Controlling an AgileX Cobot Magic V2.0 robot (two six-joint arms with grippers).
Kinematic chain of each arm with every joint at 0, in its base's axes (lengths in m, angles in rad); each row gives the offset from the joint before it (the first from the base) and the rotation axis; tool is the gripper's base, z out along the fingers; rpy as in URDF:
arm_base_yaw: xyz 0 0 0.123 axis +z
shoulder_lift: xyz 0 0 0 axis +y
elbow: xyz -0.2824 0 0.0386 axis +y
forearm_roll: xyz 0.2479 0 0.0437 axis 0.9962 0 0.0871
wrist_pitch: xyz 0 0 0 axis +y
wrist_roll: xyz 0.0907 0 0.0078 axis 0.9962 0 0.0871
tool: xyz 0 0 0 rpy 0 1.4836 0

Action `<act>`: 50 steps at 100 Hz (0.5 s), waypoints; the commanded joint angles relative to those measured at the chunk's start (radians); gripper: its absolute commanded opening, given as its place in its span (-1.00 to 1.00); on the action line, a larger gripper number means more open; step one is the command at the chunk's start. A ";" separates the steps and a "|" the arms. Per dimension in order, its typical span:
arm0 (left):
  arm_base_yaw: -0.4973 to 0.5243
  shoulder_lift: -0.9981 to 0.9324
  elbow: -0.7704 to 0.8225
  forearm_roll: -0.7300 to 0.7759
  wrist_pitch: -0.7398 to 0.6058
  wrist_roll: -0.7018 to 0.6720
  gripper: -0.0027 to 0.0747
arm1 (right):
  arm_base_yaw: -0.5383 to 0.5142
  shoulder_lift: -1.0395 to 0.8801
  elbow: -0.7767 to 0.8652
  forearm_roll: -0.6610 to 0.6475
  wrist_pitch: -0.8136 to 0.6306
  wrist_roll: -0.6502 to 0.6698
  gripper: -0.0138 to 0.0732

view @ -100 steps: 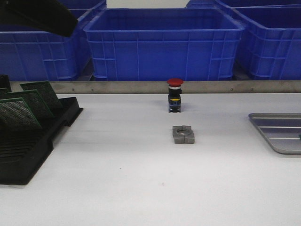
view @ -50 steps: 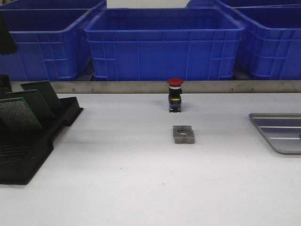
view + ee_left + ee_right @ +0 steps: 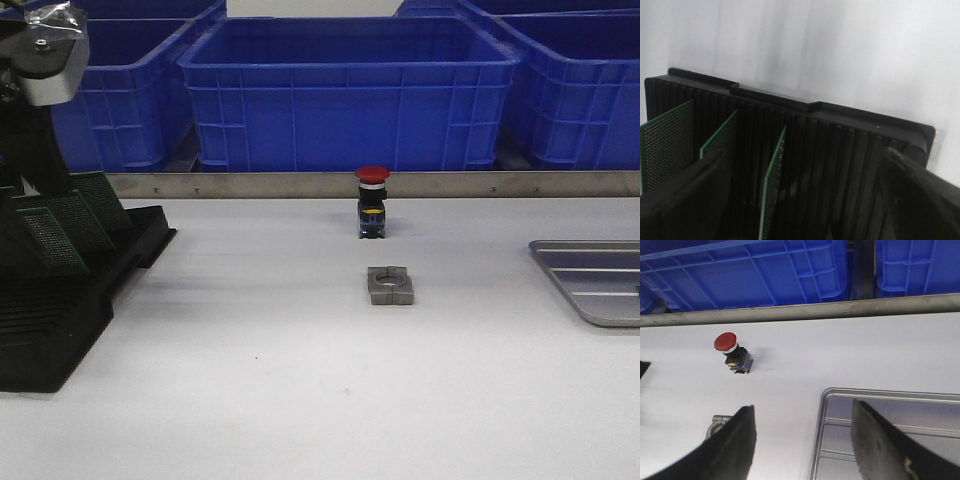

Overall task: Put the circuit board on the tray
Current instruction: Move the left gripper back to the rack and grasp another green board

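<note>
Several green perforated circuit boards (image 3: 62,234) stand upright in the slots of a black rack (image 3: 60,320) at the left of the table. My left arm (image 3: 42,70) hangs over them. In the left wrist view my left gripper (image 3: 802,159) is open and empty just above the rack (image 3: 840,150), with one circuit board (image 3: 773,186) edge-on between its fingers and two more boards (image 3: 666,145) beside it. The silver-grey ribbed tray (image 3: 592,285) lies at the table's right edge. My right gripper (image 3: 802,406) is open and empty by the left side of the tray (image 3: 823,430).
A red-capped push button (image 3: 372,203) stands mid-table, with a grey metal block with a hole (image 3: 390,285) in front of it. Blue crates (image 3: 350,90) line the back behind a metal rail (image 3: 300,185). The button (image 3: 732,351) also shows in the right wrist view.
My left arm swung out of the upper left corner and has come down over the rack of boards. The tray, button and block have not moved.
</note>
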 commanded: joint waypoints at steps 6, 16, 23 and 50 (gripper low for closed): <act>0.002 -0.003 -0.033 -0.011 -0.075 -0.012 0.53 | -0.008 -0.024 -0.031 0.031 0.011 -0.013 0.33; 0.002 0.005 -0.033 -0.011 -0.084 -0.012 0.52 | -0.008 -0.024 -0.031 0.031 0.011 -0.013 0.33; 0.002 0.007 -0.033 -0.011 -0.084 -0.012 0.44 | -0.008 -0.024 -0.031 0.031 0.011 -0.013 0.33; 0.002 0.007 -0.033 -0.011 -0.088 -0.012 -0.55 | -0.008 -0.024 -0.031 0.031 0.010 -0.015 0.33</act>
